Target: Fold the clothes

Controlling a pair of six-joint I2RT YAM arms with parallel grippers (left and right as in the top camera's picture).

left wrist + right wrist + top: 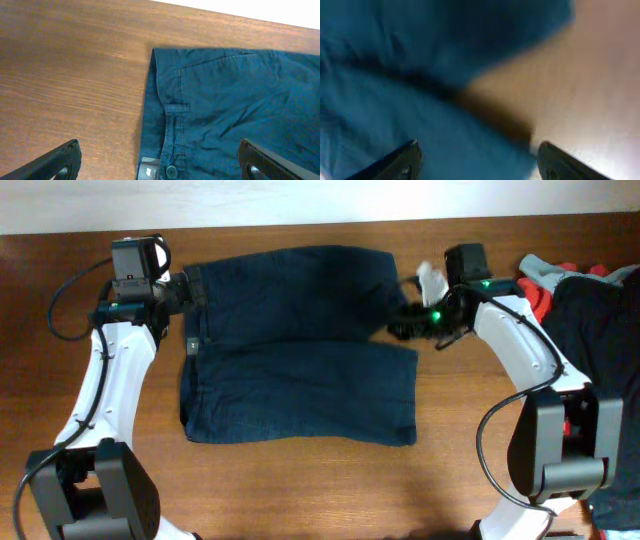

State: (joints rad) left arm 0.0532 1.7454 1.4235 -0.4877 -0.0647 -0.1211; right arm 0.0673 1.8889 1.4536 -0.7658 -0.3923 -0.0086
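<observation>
Dark navy shorts lie flat on the wooden table, waistband to the left, two legs pointing right. In the left wrist view the waistband with a belt loop and button shows. My left gripper hovers over the waistband's far corner; its jaws stand wide open, holding nothing. My right gripper is at the hem of the far leg. In the blurred right wrist view it stands open just above the blue cloth near the edge, nothing pinched between its fingers.
A pile of other clothes, black, red and grey, lies at the table's right end beside the right arm. A white object sits by the right wrist. Bare wood runs along the front.
</observation>
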